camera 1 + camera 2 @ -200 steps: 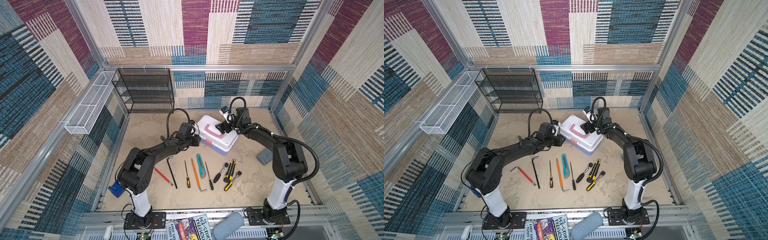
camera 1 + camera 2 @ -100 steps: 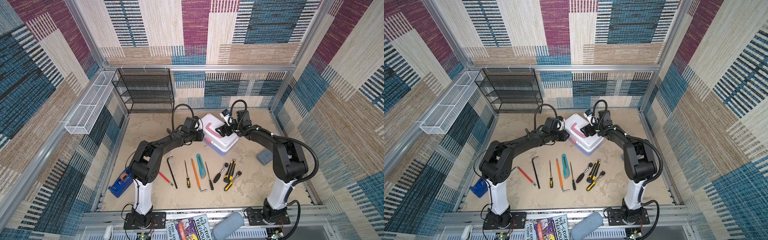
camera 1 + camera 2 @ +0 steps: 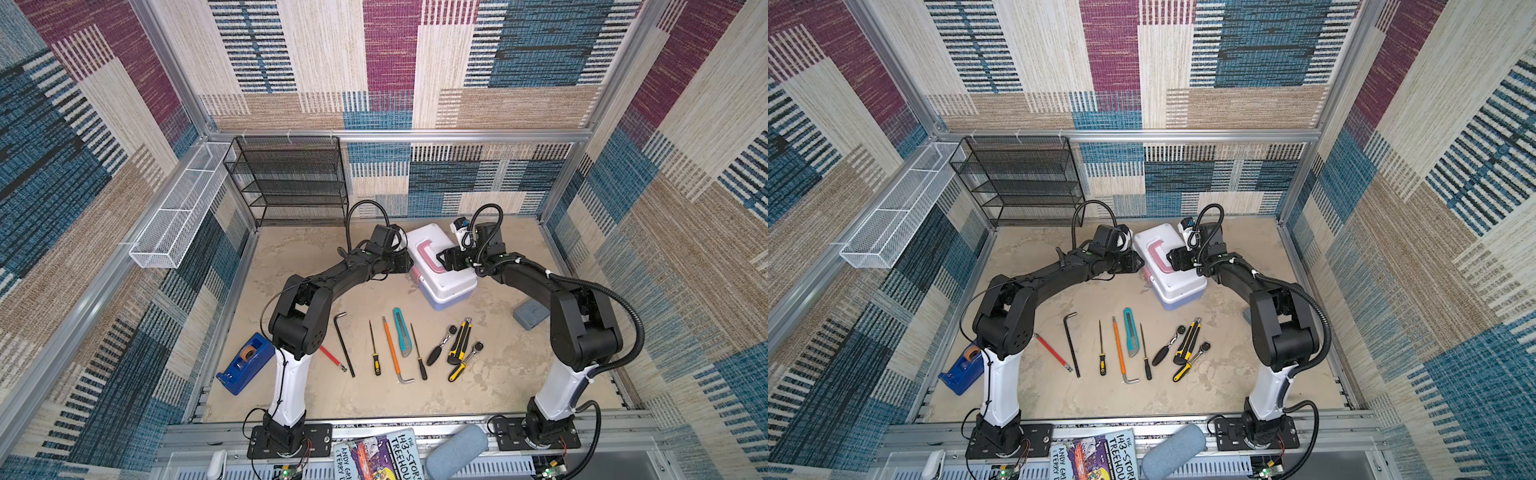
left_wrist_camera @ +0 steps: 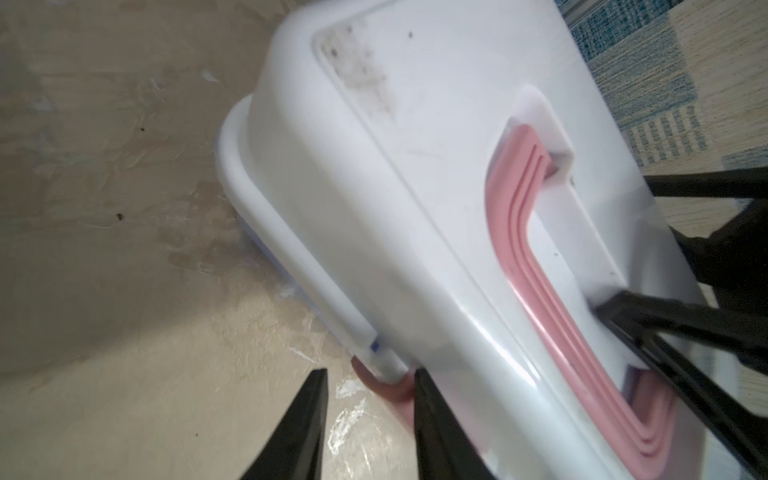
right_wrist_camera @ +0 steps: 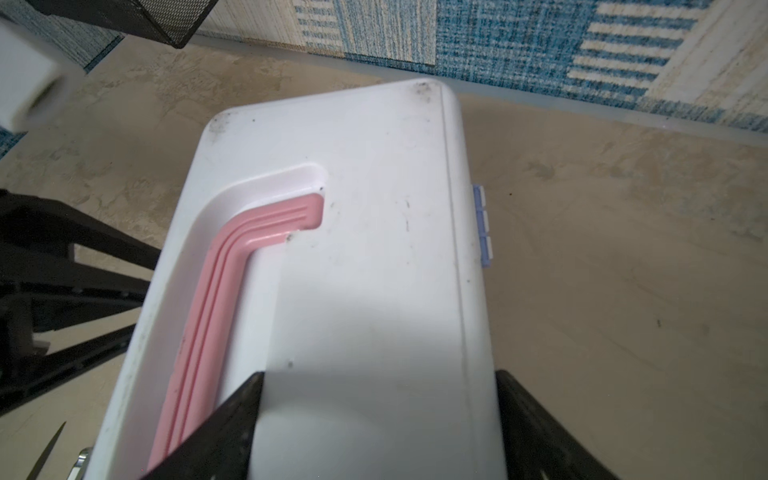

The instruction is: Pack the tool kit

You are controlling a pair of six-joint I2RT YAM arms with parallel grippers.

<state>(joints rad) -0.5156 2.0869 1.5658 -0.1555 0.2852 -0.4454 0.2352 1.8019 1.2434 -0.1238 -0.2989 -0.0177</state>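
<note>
Closed white tool kit (image 3: 446, 274) sits rear-centre on the bench (image 3: 498, 374), hand tools (image 3: 402, 332) loose in front. Left gripper (image 4: 368, 378), jaws parted, meets its pink latch (image 4: 386, 388); right gripper (image 5: 378, 374) straddles the lid (image 5: 374, 208), grip uncertain.

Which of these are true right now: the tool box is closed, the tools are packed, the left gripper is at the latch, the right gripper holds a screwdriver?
The tool kit box is closed: true.
The hand tools are packed: false, they lie in a row on the table.
The left gripper is at the pink latch: true.
The right gripper holds a screwdriver: false, it straddles the white lid beside the pink handle.
</note>
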